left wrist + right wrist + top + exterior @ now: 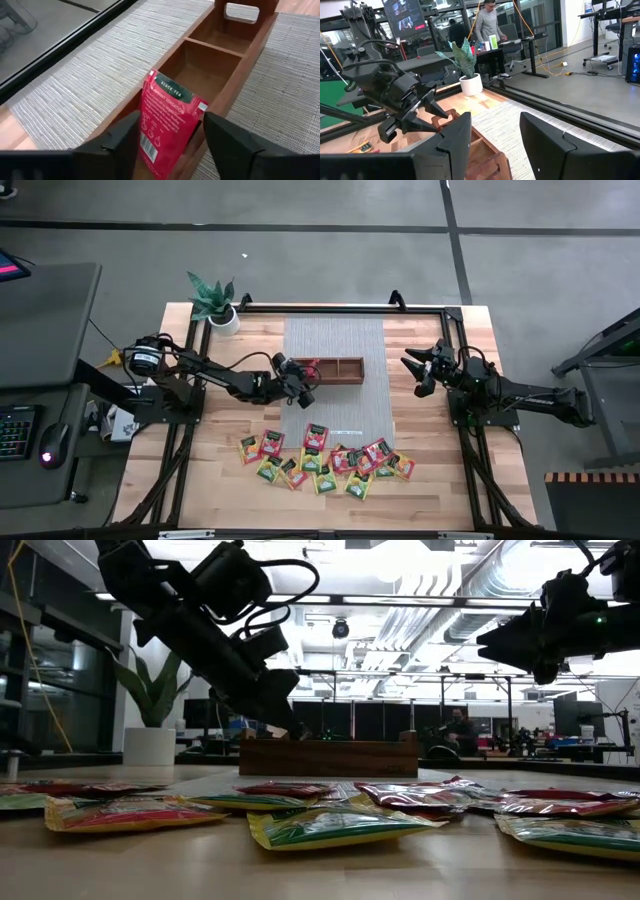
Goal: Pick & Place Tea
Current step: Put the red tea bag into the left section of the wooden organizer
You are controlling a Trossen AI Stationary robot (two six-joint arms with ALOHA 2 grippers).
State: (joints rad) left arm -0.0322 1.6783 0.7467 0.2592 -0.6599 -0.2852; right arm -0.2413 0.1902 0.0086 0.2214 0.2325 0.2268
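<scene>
While the left gripper (170, 142) hangs over the left end compartment of the wooden tray (335, 370), a red tea packet (167, 130) labelled black tea stands between its parted fingers (120, 142); whether they press it cannot be told. Its lower edge dips into that compartment. Other red, yellow and green tea packets (325, 458) lie heaped on the table (440, 470) nearer the front edge. Off the tray's right end, the right gripper (412, 368) waits above the bare wooden tabletop, fingers apart and empty, with a potted plant (213, 302) at the table's back left corner.
</scene>
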